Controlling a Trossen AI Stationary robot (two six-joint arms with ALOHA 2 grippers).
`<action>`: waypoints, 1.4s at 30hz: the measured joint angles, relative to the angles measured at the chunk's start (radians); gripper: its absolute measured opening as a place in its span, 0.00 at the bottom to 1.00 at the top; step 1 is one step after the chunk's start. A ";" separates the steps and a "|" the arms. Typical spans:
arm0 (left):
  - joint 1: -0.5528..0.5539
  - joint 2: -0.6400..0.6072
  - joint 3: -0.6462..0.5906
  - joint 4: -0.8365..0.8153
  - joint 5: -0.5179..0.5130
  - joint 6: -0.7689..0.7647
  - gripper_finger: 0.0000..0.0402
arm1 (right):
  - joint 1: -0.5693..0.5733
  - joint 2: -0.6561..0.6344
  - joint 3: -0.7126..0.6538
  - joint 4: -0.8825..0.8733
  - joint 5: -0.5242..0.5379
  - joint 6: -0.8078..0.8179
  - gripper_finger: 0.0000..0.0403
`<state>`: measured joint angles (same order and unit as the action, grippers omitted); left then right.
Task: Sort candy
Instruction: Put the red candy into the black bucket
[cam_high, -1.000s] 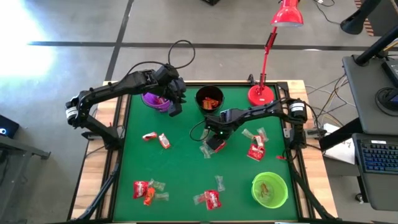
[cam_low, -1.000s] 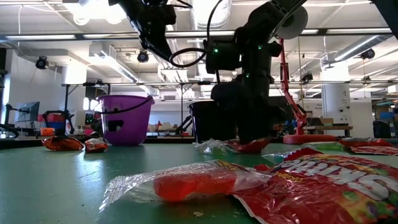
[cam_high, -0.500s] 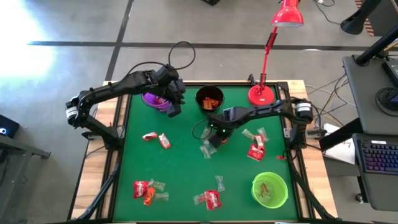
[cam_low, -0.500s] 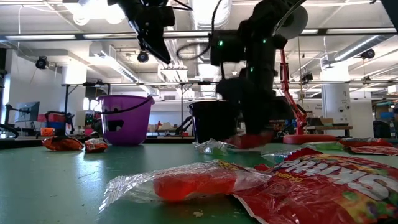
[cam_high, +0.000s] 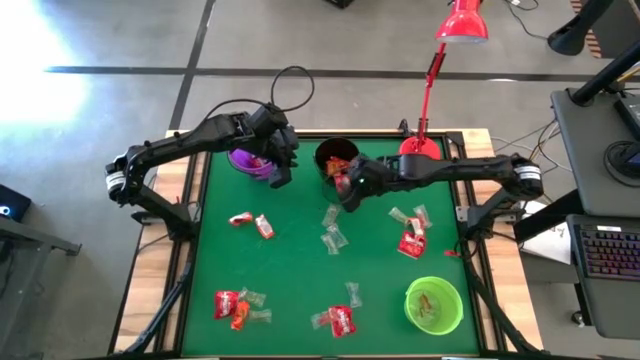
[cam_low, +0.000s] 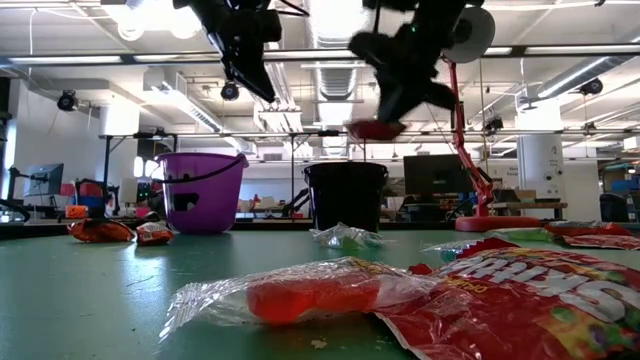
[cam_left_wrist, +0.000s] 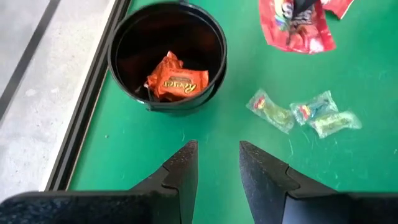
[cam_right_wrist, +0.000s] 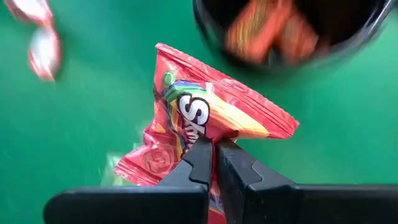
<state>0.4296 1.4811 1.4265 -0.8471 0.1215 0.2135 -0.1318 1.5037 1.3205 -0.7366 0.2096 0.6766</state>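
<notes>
On the green table the candy lies loose in small groups, near to far in the high view. At 6 o'clock, by the near edge, lie a red pack and cellophane twists. At 7 o'clock lies another red and orange cluster. At 5 o'clock stands the green cup, with something small inside. Toward 3 o'clock a red pack lies among clear sweets. At centre rest greenish twists, and at 9 o'clock lie two red pieces.

The right gripper is pinched tight on a red Skittles pack, gripping it near its middle so the pack sticks out on both sides of the fingers. It holds the pack above the table just beside the black cup at 12 o'clock. From the low view it hangs above rim level. That height is probably chosen to clear the rim, though the black cup already holds orange wrappers, so this may not be its cup.

The left gripper hovers with its fingers spread and empty at 11 o'clock, by the purple cup, likely waiting clear of the right arm's path. The red lamp stands at 1 o'clock, outside the sorting.
</notes>
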 joint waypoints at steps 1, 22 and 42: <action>0.000 0.001 0.000 0.016 0.011 -0.012 0.25 | 0.000 -0.009 0.011 0.021 0.031 -0.021 0.02; 0.001 0.004 0.000 0.291 0.238 -0.293 0.37 | -0.006 -0.010 0.197 0.100 0.160 -0.227 0.02; 0.001 0.004 0.000 0.375 0.238 -0.298 0.37 | -0.006 0.007 0.198 0.202 0.134 -0.246 0.02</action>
<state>0.4305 1.4853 1.4265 -0.4726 0.3599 -0.0841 -0.1379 1.5108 1.5185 -0.5351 0.3436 0.4306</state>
